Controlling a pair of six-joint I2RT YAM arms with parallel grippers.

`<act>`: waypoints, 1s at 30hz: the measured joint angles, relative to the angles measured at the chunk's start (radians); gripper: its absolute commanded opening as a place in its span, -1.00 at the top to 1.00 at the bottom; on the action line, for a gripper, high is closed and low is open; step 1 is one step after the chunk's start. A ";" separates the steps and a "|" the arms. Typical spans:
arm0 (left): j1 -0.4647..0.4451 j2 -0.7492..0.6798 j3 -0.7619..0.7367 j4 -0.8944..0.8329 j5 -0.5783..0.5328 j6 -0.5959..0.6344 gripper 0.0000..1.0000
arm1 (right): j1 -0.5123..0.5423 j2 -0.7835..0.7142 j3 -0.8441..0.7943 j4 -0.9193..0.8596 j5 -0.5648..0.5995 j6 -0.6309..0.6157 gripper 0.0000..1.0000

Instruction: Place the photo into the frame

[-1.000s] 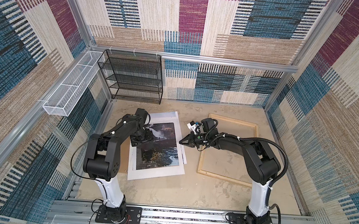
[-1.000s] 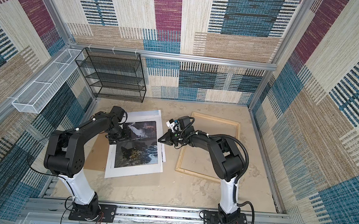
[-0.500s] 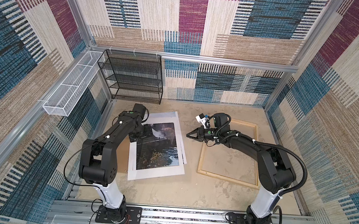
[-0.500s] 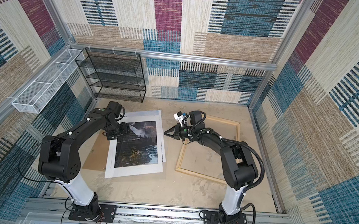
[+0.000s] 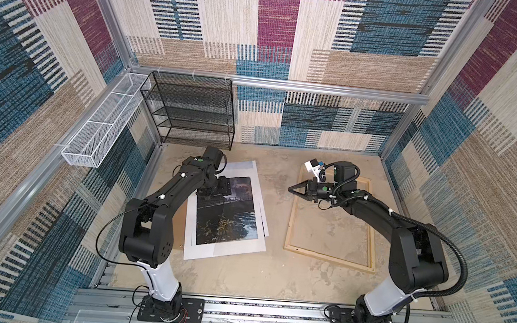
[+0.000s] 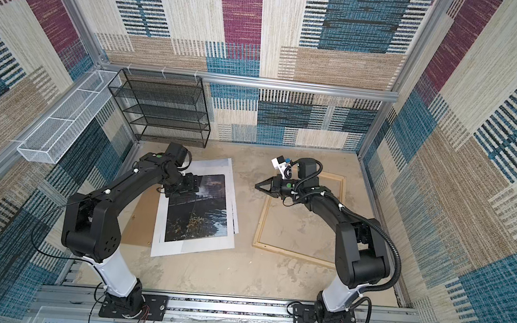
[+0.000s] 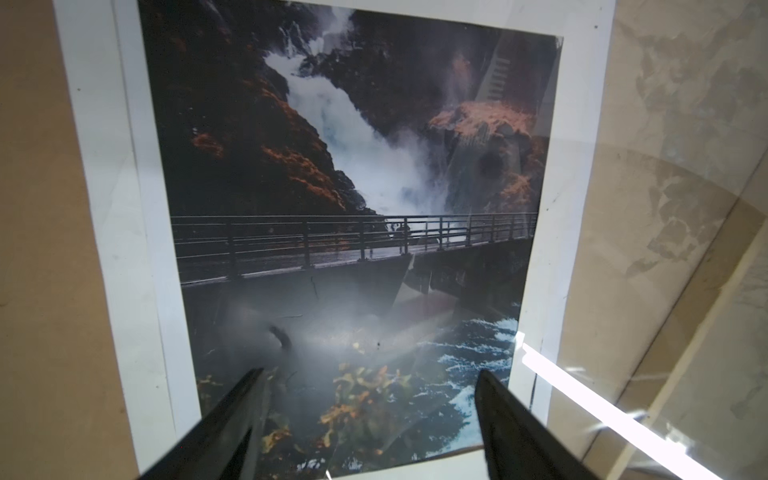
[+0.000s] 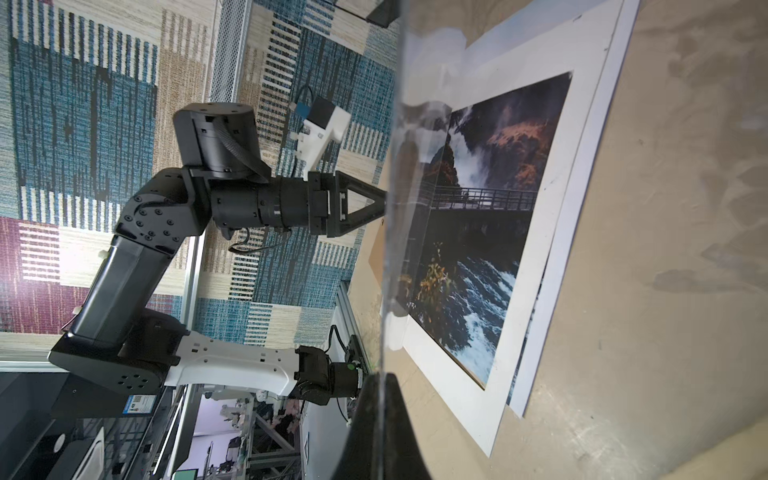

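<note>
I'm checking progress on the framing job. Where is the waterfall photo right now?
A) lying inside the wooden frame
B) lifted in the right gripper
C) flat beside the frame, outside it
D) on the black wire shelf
C: in both top views the photo lies flat left of the frame, whose inside shows bare tabletop; the right gripper pinches only a clear sheet.

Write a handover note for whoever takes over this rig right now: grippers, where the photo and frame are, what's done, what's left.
Left gripper: jaws open over the far end of the photo, holding nothing.
Right gripper: shut on a clear sheet, between photo and frame.
Photo: flat, left of the frame, apart from it.
Frame: lying flat, nothing in it.
Done: nothing placed yet. Left: get the photo into the frame.
</note>
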 measured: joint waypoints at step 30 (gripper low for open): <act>-0.187 0.401 0.400 0.061 0.266 0.022 -0.57 | -0.489 0.190 0.182 -0.488 0.069 -0.639 1.00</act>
